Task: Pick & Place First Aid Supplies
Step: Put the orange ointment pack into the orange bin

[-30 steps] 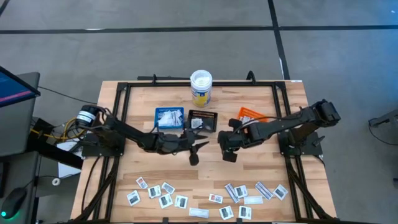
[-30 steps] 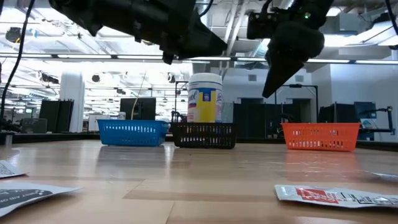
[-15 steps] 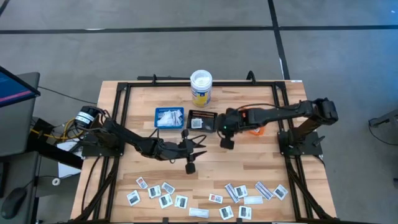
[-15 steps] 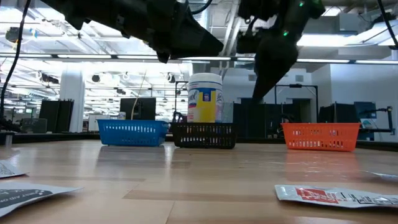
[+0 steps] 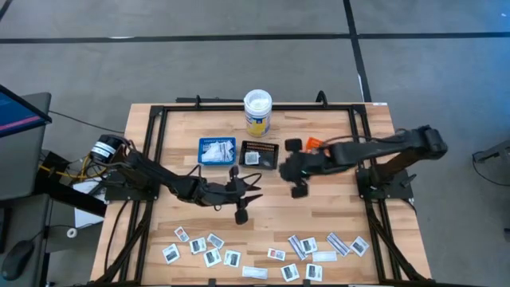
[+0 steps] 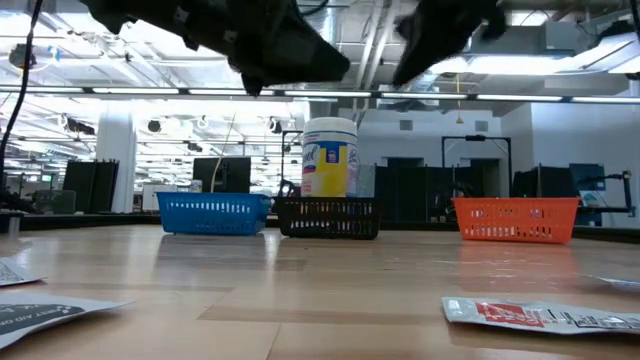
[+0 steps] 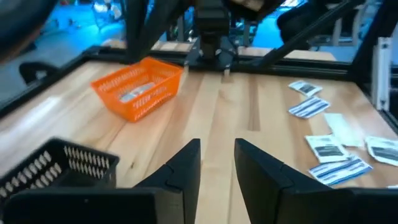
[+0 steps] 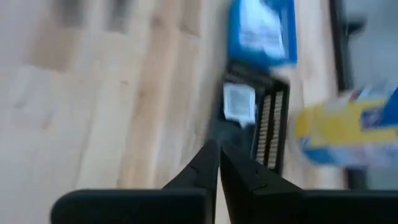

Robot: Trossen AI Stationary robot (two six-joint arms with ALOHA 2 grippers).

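Observation:
The first aid supplies are small flat packets; several lie along the table's near edge. More lie in the blue tray, and one white packet rests flat in the black tray. My right gripper hangs shut and empty above the table, just right of the black tray. My left gripper hovers level over the table's middle, open, with nothing between its fingers.
An orange tray stands at the far right, partly under my right arm. A white-lidded, yellow-labelled tub stands behind the trays. A black frame runs around the tabletop. Bare wood lies between the trays and the packets.
My right gripper has gone from the table's middle toward the far edge, up to the black tray. It has then risen and rolled, and its tips now show near the top of the low view. My left gripper has swung slightly toward the near edge.

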